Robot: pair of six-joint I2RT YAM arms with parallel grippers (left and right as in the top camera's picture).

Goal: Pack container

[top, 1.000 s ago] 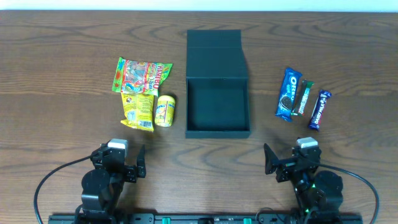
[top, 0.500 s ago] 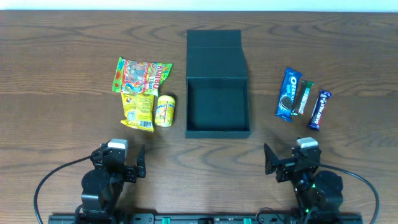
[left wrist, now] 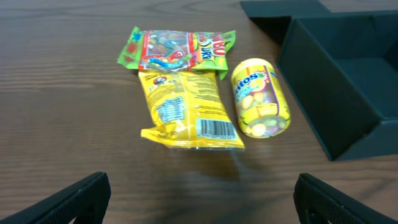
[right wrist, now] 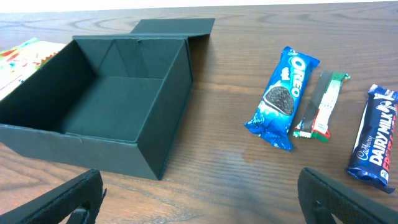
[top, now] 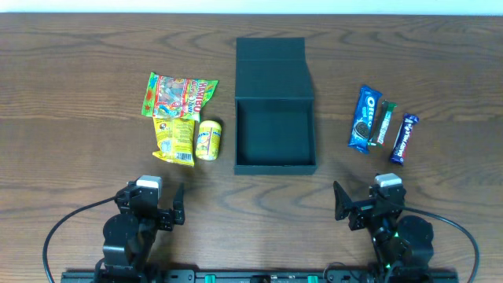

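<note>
Packing has not yet begun: the container (top: 275,134) sits open at the middle of the table (top: 71,165), its lid (top: 270,63) folded flat away from the arms and its inside bare. Six snacks wait outside it. To its left lie a gummy bag (top: 178,96), a yellow packet (top: 174,140) touching the bag's near edge, and a small yellow tub (top: 208,139) on its side just beside the packet, near the container's left wall. Well apart on the right, an Oreo pack (top: 365,118), a thin green bar (top: 383,123) and a Dairy Milk bar (top: 404,138) lie side by side. The left gripper (left wrist: 202,183) hangs low at the near edge facing the yellow snacks, jaws spread wide and holding nothing. The right gripper (right wrist: 200,180) is likewise spread wide and empty, looking across at the container and the three bars. By the look of it, every item is left to move in, and the lid is left to fold down.
</note>
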